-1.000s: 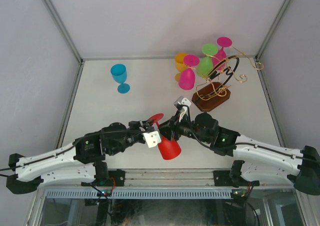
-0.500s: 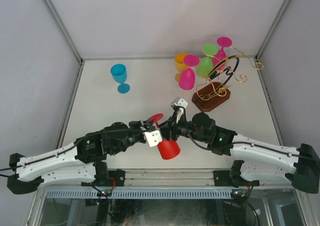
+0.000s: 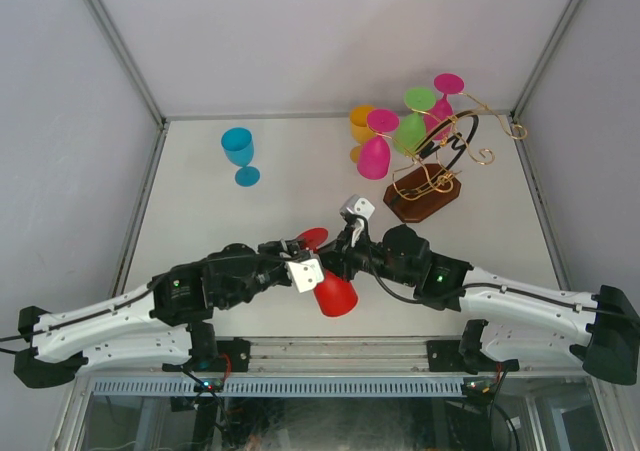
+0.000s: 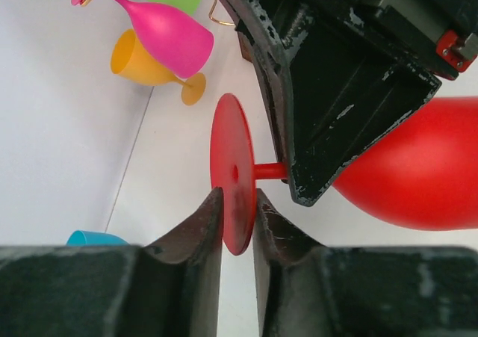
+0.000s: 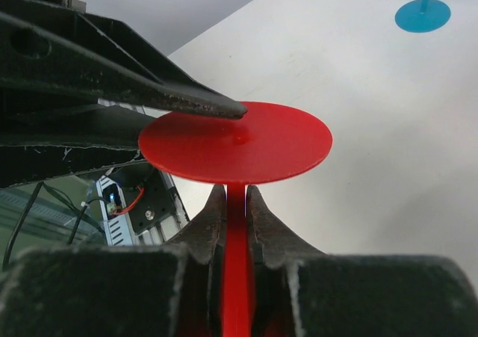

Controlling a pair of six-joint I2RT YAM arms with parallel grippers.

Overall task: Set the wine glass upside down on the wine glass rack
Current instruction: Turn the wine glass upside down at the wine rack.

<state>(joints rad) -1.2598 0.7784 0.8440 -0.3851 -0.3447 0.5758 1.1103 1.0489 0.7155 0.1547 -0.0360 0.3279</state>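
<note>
White table [image 3: 200,231], grey walls [image 3: 330,31], metal corner posts [image 3: 120,49]

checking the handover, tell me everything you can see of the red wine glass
The red plastic-looking wine glass is opaque: rounded bowl, thin stem, flat round foot. It is upside down, somewhat tilted, near the front of the white table, seemingly lifted off it, bowl down towards the table, foot up. The right claw is shut on the stem just under the foot. The left claw straddles the foot's rim; whether it pinches is unclear.
</note>
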